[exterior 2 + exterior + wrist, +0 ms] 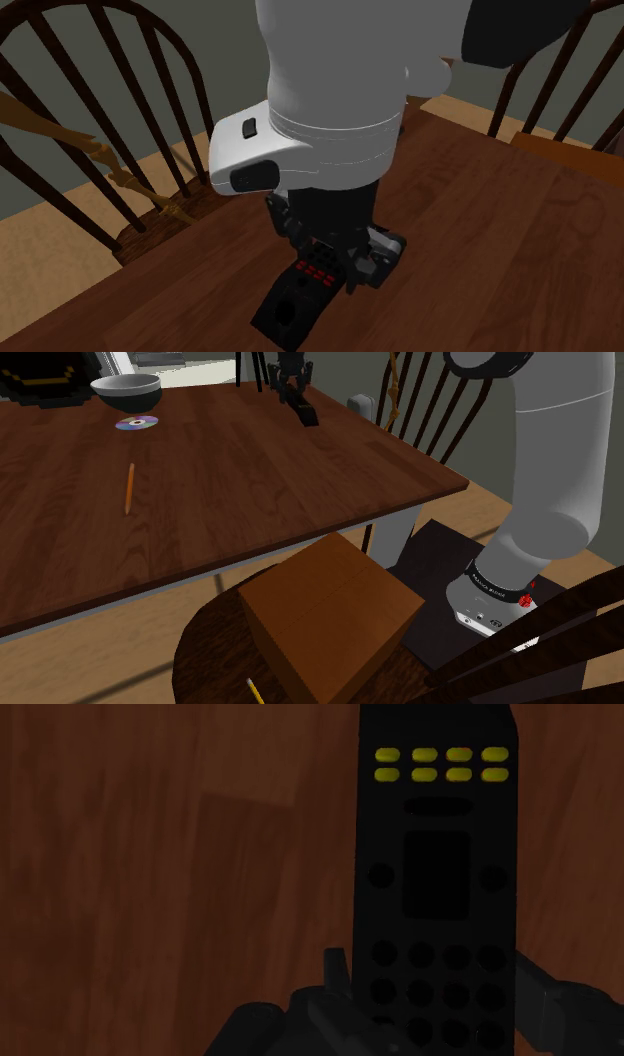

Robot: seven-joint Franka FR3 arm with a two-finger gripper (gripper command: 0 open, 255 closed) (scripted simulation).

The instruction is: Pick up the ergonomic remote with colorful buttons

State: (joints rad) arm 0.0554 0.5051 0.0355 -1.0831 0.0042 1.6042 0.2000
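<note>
1. There, by the far edge of the table (300, 492) in the shoulder view, the gripper (291, 388) pointed down over the remote (306, 413).
2. In the wrist view, the fingers (337, 972) were clamped on the black remote's (435, 884) sides near one end, with yellow buttons (441, 764) at the other end.
3. In the second exterior view, red buttons (316, 272) showed just below the gripper (335, 255). The remote (290, 305) reached out over the wood. Whether it touched the table could not be told.
4. A bowl (127, 390), disc (136, 423) and pencil (129, 487) lay well apart from it, toward the shoulder view's left.
5. A brown box (330, 614) sat on a chair (205, 647) beside the stand.
</note>
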